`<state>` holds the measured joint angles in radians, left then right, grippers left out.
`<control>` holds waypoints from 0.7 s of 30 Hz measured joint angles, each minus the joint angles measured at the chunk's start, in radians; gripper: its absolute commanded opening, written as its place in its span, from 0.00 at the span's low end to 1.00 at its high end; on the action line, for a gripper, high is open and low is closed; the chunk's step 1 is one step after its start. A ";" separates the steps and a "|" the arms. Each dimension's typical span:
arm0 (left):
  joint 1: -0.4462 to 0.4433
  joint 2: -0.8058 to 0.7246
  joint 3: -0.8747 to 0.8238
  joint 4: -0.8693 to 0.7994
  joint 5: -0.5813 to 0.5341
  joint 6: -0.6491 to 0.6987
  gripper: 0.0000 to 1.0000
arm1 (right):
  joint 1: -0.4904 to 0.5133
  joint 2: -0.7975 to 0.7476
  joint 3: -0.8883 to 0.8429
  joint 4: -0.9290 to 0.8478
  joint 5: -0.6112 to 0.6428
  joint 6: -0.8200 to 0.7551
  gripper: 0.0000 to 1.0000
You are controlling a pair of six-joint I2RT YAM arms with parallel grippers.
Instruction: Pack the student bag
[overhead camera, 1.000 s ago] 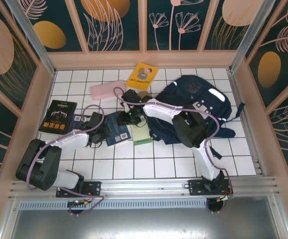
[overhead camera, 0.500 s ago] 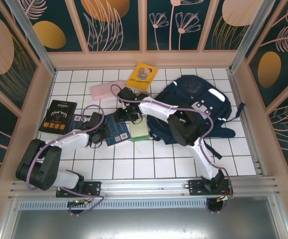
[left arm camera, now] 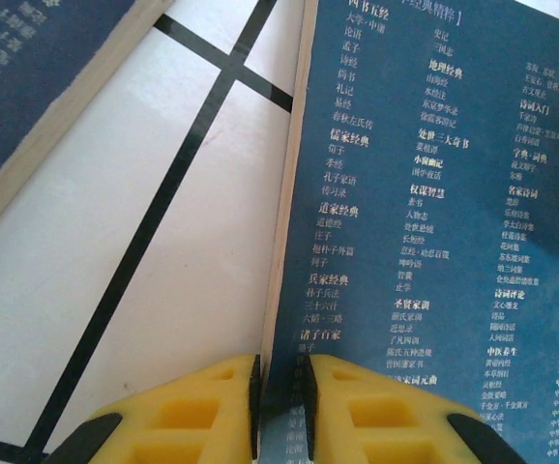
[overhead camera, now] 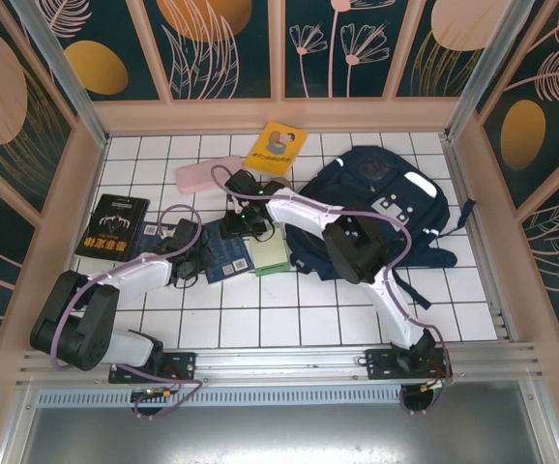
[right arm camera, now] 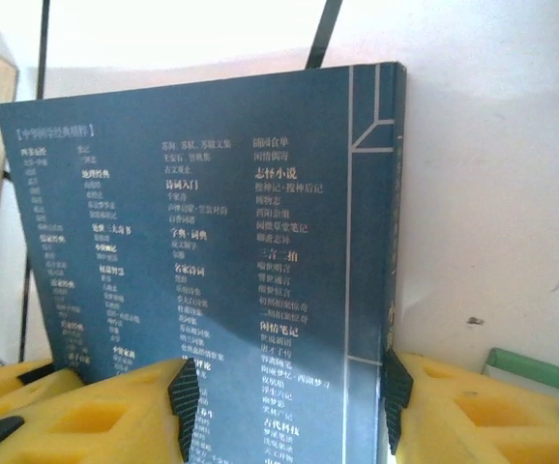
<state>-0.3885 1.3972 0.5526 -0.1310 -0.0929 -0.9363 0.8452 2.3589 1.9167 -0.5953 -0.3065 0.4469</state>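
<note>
White tiled table (overhead camera: 299, 319), dark grid lines, flower-patterned wall panels (overhead camera: 221, 48) around it.

Left pincer (left arm camera: 279, 387): narrow, nipped on the edge of a blue book (left arm camera: 434, 193).

Right pincer (right arm camera: 289, 387): half wide, astride the same book, one finger (right arm camera: 454, 411) at the spine, the other over the cover. Pressing or not: cannot tell.

Count:
- 2 blue books, second (left arm camera: 38, 87) just beside the first
- 1 pale green notebook (overhead camera: 272, 253)
- 1 black book (overhead camera: 113, 224)
- 1 yellow book (overhead camera: 276, 147)
- 1 pink case (overhead camera: 207, 175)
- 1 backpack (overhead camera: 386, 208), lying at right, just beside the notebook

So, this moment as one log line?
left tool: pinching blue book edge | right tool: astride blue book | student bag: right of book
</note>
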 measured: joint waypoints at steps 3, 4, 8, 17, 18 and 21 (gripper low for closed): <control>0.001 -0.009 -0.006 -0.004 -0.010 0.000 0.21 | -0.013 -0.003 -0.011 0.017 -0.061 -0.004 0.48; 0.001 -0.013 -0.009 -0.006 -0.016 0.002 0.21 | -0.019 -0.006 -0.019 0.027 -0.086 -0.004 0.47; 0.003 -0.035 -0.026 -0.008 -0.027 0.012 0.21 | -0.041 -0.016 -0.055 0.066 -0.183 0.003 0.45; 0.001 -0.028 -0.022 0.005 -0.026 0.019 0.20 | -0.043 -0.023 -0.017 0.018 -0.176 -0.004 0.51; 0.000 -0.019 -0.016 0.008 -0.024 0.019 0.20 | -0.040 -0.019 0.006 0.006 -0.151 -0.009 0.51; 0.000 0.011 0.009 0.013 -0.024 0.019 0.20 | -0.037 -0.008 0.058 -0.004 -0.080 -0.028 0.52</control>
<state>-0.3889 1.4078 0.5613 -0.1184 -0.1169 -0.9176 0.8085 2.3508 1.9743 -0.5991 -0.3870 0.4187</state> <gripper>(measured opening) 0.202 0.517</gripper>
